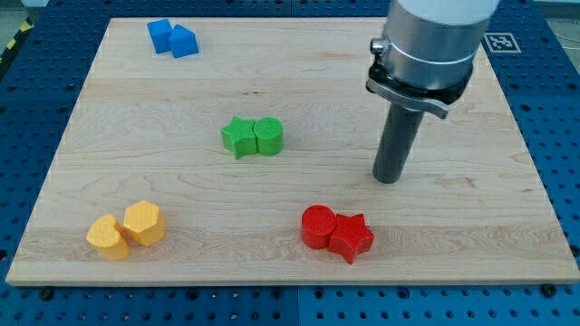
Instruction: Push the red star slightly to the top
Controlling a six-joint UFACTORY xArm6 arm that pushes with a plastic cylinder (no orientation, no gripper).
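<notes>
The red star (352, 237) lies near the view's bottom, right of centre, touching a red round block (318, 225) on its left. My tip (389, 178) stands on the wooden board (181, 190), above the red star and a little to its right, apart from it by a clear gap. It touches no block.
A green star (238, 137) and a green rounded block (268, 135) touch at the board's centre. Two blue blocks (172, 38) sit at the top left. A yellow heart-like block (109, 237) and a yellow hexagonal block (144, 223) sit at the bottom left.
</notes>
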